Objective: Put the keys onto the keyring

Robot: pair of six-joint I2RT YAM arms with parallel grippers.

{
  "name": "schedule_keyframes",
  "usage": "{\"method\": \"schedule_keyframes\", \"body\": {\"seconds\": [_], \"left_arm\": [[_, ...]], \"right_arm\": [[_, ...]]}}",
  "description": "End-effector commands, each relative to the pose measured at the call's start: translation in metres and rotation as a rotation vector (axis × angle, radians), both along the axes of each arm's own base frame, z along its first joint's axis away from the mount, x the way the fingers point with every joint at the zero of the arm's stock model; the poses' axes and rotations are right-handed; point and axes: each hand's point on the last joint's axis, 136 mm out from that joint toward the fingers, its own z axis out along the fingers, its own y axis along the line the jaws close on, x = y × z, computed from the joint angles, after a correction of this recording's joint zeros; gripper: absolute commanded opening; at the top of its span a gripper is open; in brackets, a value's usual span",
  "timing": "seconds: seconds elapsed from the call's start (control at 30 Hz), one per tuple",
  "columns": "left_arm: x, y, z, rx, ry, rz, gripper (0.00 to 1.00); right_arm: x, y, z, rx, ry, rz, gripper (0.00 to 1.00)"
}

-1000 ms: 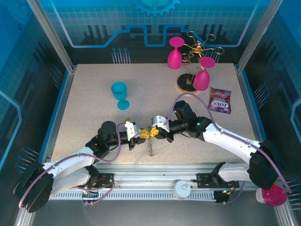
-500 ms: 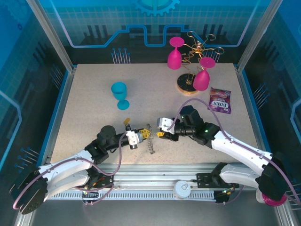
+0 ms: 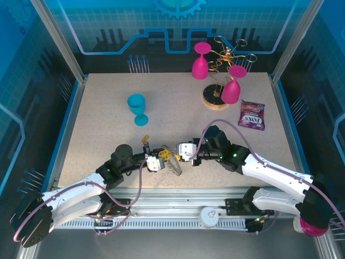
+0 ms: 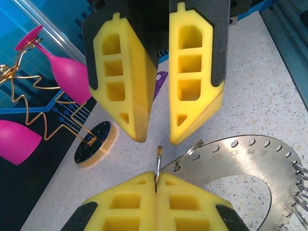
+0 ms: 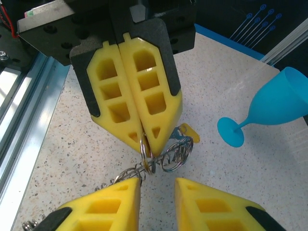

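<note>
My left gripper (image 4: pixel 156 175) is shut on a thin wire ring, seen edge-on between its yellow pads. That ring links through other wire rings (image 5: pixel 177 153) to the keyring (image 4: pixel 250 159), a flat metal arc with numbered holes hanging over the table (image 3: pixel 175 166). The right gripper (image 5: pixel 156 188) faces the left gripper (image 5: pixel 147 138) tip to tip, open, nothing between its fingers, its left pad by the ring chain. A tiny key with a yellow head (image 5: pixel 188 132) lies on the table just behind the left fingers (image 3: pixel 145 139). I cannot tell whether it hangs on a ring.
A blue goblet (image 3: pixel 137 108) stands back left of the grippers. A gold wire stand (image 3: pixel 218 94) with pink goblets (image 3: pixel 200 62) is at the back right, and a candy packet (image 3: pixel 252 115) lies beside it. The metal rail runs along the near table edge.
The right gripper opened, pulled back to the right, then came in toward the left gripper again. The left gripper turned, turning the keyring with it. The yellow key now lies uncovered behind it.
</note>
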Motion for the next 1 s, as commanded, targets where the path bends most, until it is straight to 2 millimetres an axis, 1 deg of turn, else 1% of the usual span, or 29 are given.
{"method": "schedule_keyframes", "body": {"seconds": [0.0, 0.13, 0.37, 0.53, 0.57, 0.7, 0.8, 0.83, 0.87, 0.9, 0.93, 0.97], "left_arm": [[-0.005, -0.001, 0.004, 0.006, -0.040, -0.022, 0.00], [-0.004, -0.002, 0.004, 0.010, -0.020, -0.023, 0.00], [-0.004, -0.003, 0.004, 0.018, 0.012, -0.022, 0.00], [-0.003, -0.005, 0.006, 0.015, 0.035, -0.024, 0.00], [-0.003, -0.005, 0.006, 0.014, 0.040, -0.023, 0.00], [-0.003, -0.004, 0.014, -0.017, 0.043, -0.013, 0.00], [-0.002, -0.001, 0.018, -0.036, 0.048, 0.007, 0.01], [-0.001, 0.001, 0.017, -0.042, 0.051, 0.023, 0.12], [0.000, 0.004, 0.016, -0.049, 0.055, 0.039, 0.19], [-0.001, 0.006, 0.015, -0.055, 0.058, 0.050, 0.23], [-0.001, 0.009, 0.012, -0.061, 0.067, 0.059, 0.31], [-0.002, 0.011, 0.010, -0.067, 0.079, 0.069, 0.34]], "right_arm": [[-0.001, 0.009, 0.004, 0.003, -0.045, 0.026, 0.26], [-0.004, 0.014, 0.000, -0.022, -0.047, 0.054, 0.26], [-0.003, 0.023, 0.002, -0.019, -0.070, 0.062, 0.17], [-0.003, 0.028, 0.002, -0.017, -0.066, 0.068, 0.16], [-0.004, 0.029, 0.001, -0.019, -0.062, 0.072, 0.11], [-0.004, 0.027, -0.002, -0.035, -0.056, 0.066, 0.00], [-0.003, 0.024, -0.002, -0.034, -0.050, 0.054, 0.00], [-0.004, 0.024, -0.001, -0.022, -0.041, 0.055, 0.00], [-0.004, 0.022, 0.001, -0.007, -0.029, 0.054, 0.00], [-0.004, 0.022, 0.003, 0.010, -0.022, 0.055, 0.00], [-0.005, 0.020, 0.006, 0.029, -0.010, 0.056, 0.00], [-0.006, 0.019, 0.009, 0.047, 0.006, 0.059, 0.00]]}}
